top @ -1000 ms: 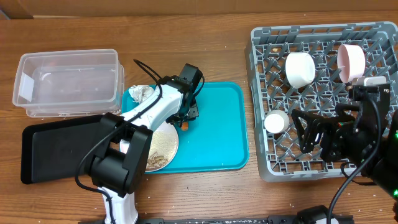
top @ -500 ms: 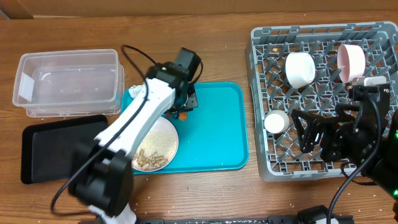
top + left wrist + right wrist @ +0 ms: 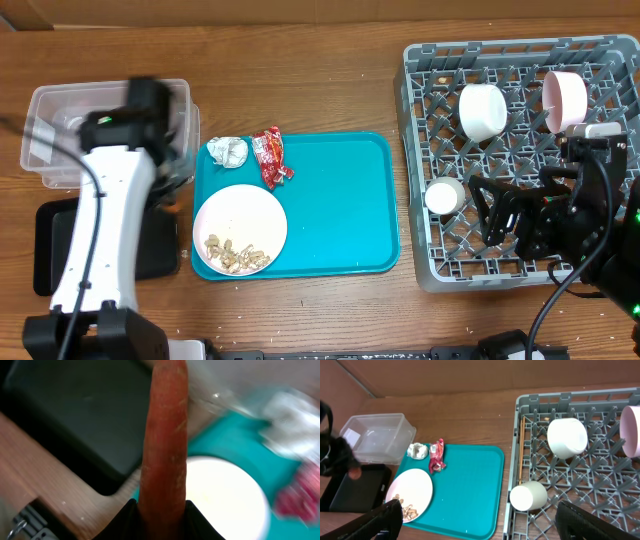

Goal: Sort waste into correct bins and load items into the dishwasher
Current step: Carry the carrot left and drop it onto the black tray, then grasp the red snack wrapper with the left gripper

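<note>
My left gripper (image 3: 161,510) is shut on the orange carrot stick (image 3: 165,435). In the overhead view it (image 3: 170,190) hangs over the gap between the black tray (image 3: 55,250) and the teal tray. The clear tub (image 3: 90,130) lies just behind it. The crumpled napkin (image 3: 228,151) and red wrapper (image 3: 269,158) lie at the teal tray's far left. The white plate (image 3: 245,215) holds beige crumbs (image 3: 232,254). My right gripper (image 3: 510,225) is open and empty above the grey rack (image 3: 420,150), which holds a white bowl (image 3: 483,110), a pink bowl (image 3: 564,98), a cup (image 3: 445,195) and chopsticks (image 3: 521,450).
The teal tray (image 3: 340,210) sits mid-table between the bins and the rack. My left arm (image 3: 100,230) reaches over the black tray. Bare wooden table lies behind the teal tray.
My left arm has swung left off the teal tray, carrying the carrot stick to the edge of the black tray. The plate, napkin and wrapper are now uncovered. The right arm has not moved.
</note>
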